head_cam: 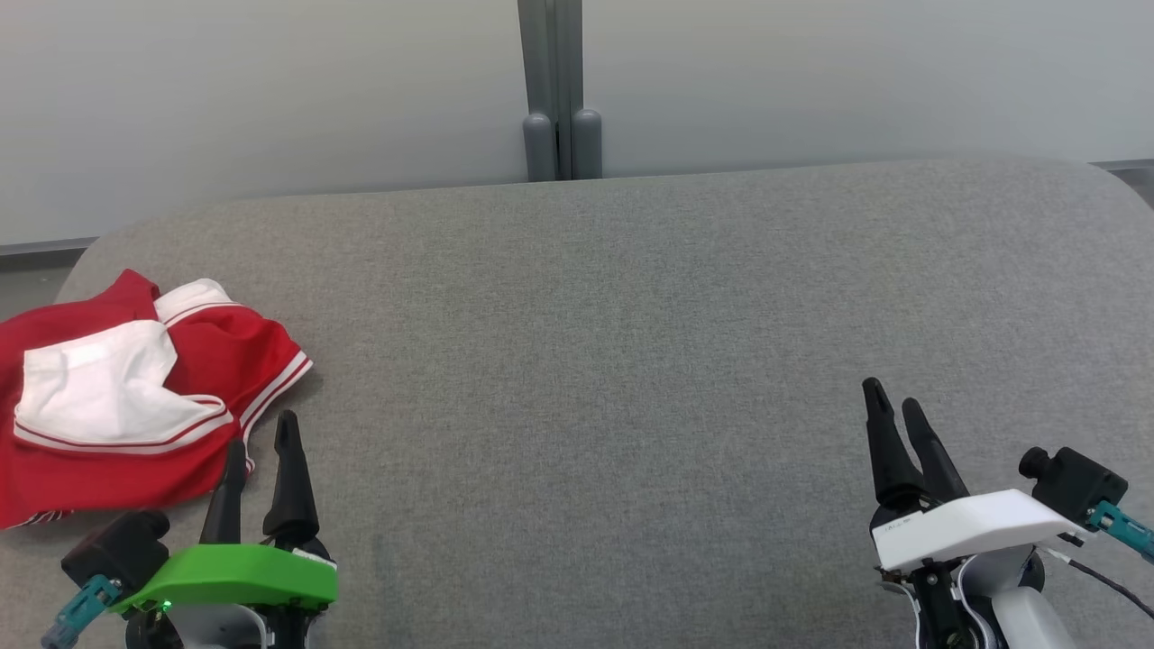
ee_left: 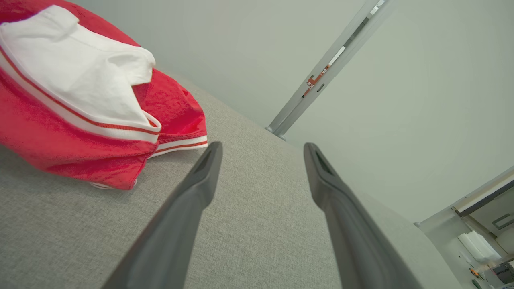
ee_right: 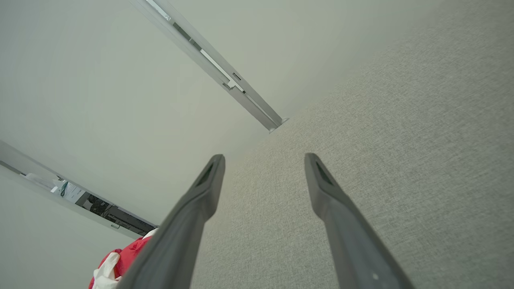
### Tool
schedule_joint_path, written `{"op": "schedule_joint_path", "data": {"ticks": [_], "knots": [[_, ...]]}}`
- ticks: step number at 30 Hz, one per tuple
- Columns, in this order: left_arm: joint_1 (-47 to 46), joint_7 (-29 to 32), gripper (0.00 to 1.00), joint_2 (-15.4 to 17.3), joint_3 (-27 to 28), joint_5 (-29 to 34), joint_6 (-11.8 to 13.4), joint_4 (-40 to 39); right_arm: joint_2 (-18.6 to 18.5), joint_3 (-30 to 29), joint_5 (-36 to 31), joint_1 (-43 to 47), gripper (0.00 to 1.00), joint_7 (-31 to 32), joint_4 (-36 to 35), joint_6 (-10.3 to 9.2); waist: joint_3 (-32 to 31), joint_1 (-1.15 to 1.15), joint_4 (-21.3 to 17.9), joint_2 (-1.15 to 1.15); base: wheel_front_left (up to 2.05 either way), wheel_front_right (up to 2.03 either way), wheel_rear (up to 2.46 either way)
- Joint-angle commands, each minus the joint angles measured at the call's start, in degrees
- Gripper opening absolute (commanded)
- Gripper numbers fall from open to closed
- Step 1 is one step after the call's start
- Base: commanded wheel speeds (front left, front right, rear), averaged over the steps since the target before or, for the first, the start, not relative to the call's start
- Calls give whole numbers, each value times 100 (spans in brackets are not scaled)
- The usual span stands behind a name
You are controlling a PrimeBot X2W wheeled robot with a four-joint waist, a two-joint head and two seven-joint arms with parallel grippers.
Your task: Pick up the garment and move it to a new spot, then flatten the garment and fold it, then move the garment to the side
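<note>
Garment (head_cam: pixel 117 424) (red, white panels and stripes) is seen crumpled at the far left of the grey worktop (head_cam: pixel 586 361), cut off by the head view's left edge. Left gripper (head_cam: pixel 261 433): fingers spread, nothing held, tips just beside the garment's near hem; contact cannot be told. Right gripper (head_cam: pixel 891 393): fingers released, empty, well apart from the garment. A small marking on the right wrist's white cover (head_cam: pixel 969 523) is too small to be read. The striped hem is shown close up in the left wrist view. In the right wrist view a scrap of garment is partly hidden behind a finger.
</note>
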Motion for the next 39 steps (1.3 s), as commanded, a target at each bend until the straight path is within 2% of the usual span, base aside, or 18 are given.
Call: {"op": "schedule_joint_path", "data": {"ticks": [1, 18, 39], "knots": [[-4, -74, 100, 52, -28, 309, 39, -80, -40, 50, -261, -6, 100, -78, -52, 3, -2, 0, 5, 0, 0, 0, 0], [31, -328, 100, 61, -135, 1481, 110, -74, -47, 188, -1351, 1, 100, -334, -34, 3, 3, 0, 33, 0, 0, 0, 0], [33, -590, 100, 73, -193, 2604, 149, -52, -48, 240, -2399, 36, 100, -594, -81, 4, -27, 0, 55, 0, 0, 0, 0]]}}
